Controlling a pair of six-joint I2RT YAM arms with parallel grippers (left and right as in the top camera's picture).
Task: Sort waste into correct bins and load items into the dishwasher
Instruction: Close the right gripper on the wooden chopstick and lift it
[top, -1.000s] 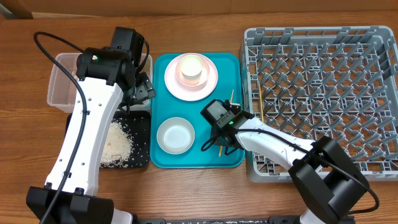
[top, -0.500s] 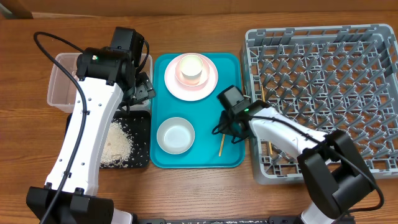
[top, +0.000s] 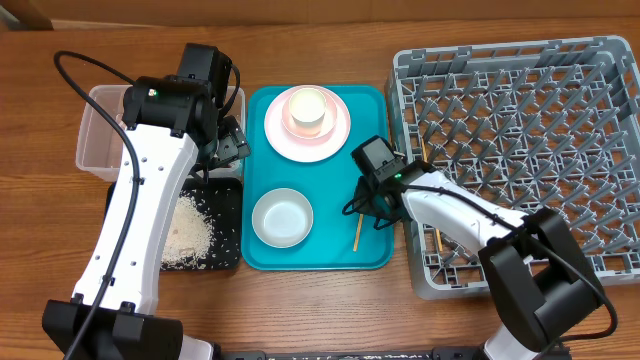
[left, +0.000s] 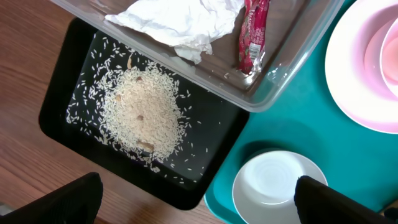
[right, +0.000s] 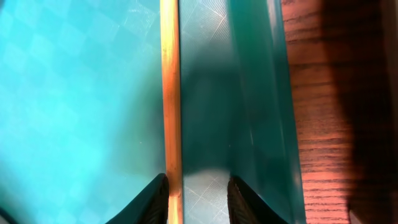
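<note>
A wooden chopstick (right: 169, 93) lies on the teal tray (right: 74, 93) next to its right wall. My right gripper (right: 198, 186) stands over it, open. The stick rests against the left finger, with a gap to the right one. From overhead, the right gripper (top: 364, 210) is at the tray's right edge, and the chopstick (top: 356, 232) sticks out below it. Another chopstick (top: 436, 240) lies in the grey dishwasher rack (top: 520, 120). My left gripper (left: 199, 205) is wide open and empty, above the black tray (left: 205, 143) holding rice (left: 143, 112). The clear tub (left: 292, 62) holds a napkin (left: 180, 22) and a red wrapper (left: 254, 31).
On the teal tray (top: 330, 180) stand a white bowl (top: 281, 217) and a pink plate (top: 335, 135) carrying a cup (top: 308, 110). The rack sits tight against the tray's right side. Clear tub (top: 95, 140) and black tray (top: 228, 215) lie left of the teal tray.
My right gripper has moved a little along the tray's right edge by the rack. The rack has turned slightly. The left arm has not moved.
</note>
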